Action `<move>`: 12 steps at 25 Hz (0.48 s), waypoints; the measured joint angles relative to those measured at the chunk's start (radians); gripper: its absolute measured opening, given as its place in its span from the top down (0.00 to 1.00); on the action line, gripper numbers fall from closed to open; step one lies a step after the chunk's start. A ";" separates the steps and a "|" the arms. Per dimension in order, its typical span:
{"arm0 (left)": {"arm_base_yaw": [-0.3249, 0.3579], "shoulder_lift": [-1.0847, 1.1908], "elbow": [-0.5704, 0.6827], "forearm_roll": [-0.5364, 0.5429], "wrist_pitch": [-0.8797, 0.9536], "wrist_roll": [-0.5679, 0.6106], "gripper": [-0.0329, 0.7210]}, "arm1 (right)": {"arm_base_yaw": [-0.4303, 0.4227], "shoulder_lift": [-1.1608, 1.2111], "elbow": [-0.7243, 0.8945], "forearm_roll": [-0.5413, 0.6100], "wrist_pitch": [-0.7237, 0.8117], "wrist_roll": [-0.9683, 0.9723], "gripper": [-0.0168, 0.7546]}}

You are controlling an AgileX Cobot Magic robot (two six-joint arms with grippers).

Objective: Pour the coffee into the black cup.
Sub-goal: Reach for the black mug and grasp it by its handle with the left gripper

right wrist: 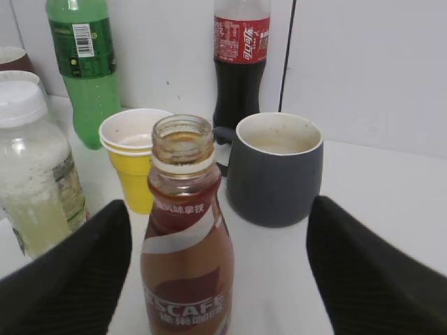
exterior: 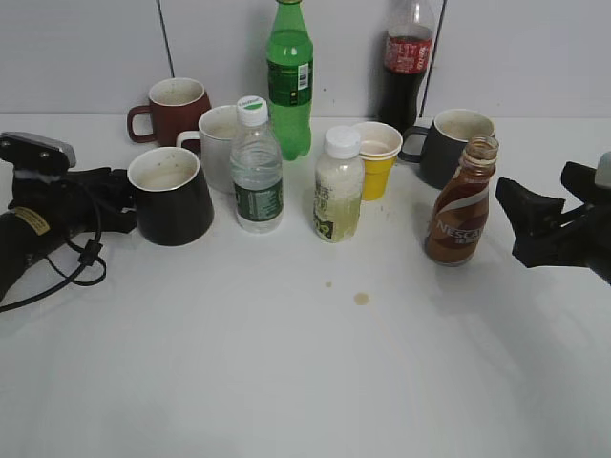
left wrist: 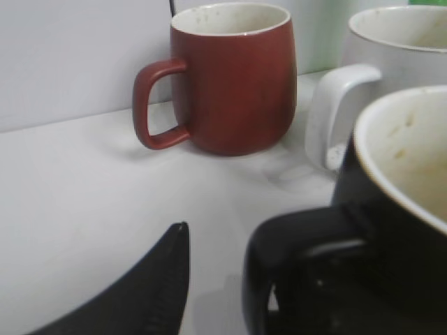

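White counter (exterior: 305,382) and a pale wall behind it, so that's what we're working on. We're seeing our right hand (right wrist: 216,279) sitting spread wide, with the coffee (exterior: 462,205) standing upright just ahead of its fingers and neither finger touching the bottle. It's uncapped and parked on the right side, just in front of the dark grey mug (exterior: 449,145) and near the yellow paper cup (exterior: 377,159). Our left hand (exterior: 119,200) is sitting over on the left at the black cup (exterior: 172,196), around its handle; one finger (left wrist: 150,293) is showing beside the loop, the other is out of frame, so we can't tell if it's gripping. Behind the cup a dark red mug (left wrist: 230,77) and a white mug (left wrist: 391,63) are standing.
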 joint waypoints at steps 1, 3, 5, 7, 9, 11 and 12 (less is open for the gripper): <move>0.000 0.014 -0.015 0.004 0.000 0.000 0.54 | 0.000 0.000 0.000 0.000 0.000 0.000 0.22; 0.000 0.038 -0.038 0.012 -0.003 0.000 0.54 | 0.000 0.000 0.000 0.000 0.000 -0.001 0.22; 0.000 0.052 -0.060 0.022 -0.005 0.000 0.54 | 0.000 0.000 0.000 0.000 0.000 -0.005 0.22; 0.000 0.059 -0.077 0.040 -0.003 0.000 0.55 | 0.000 0.000 0.000 0.000 -0.001 -0.012 0.22; 0.000 0.062 -0.095 0.062 0.002 0.000 0.58 | 0.000 0.000 0.000 0.000 -0.001 -0.016 0.22; 0.000 0.067 -0.114 0.083 0.013 0.000 0.64 | 0.000 0.003 0.000 0.000 -0.002 -0.018 0.22; 0.000 0.073 -0.126 0.088 0.015 0.000 0.68 | 0.000 0.009 0.000 0.000 -0.002 -0.020 0.22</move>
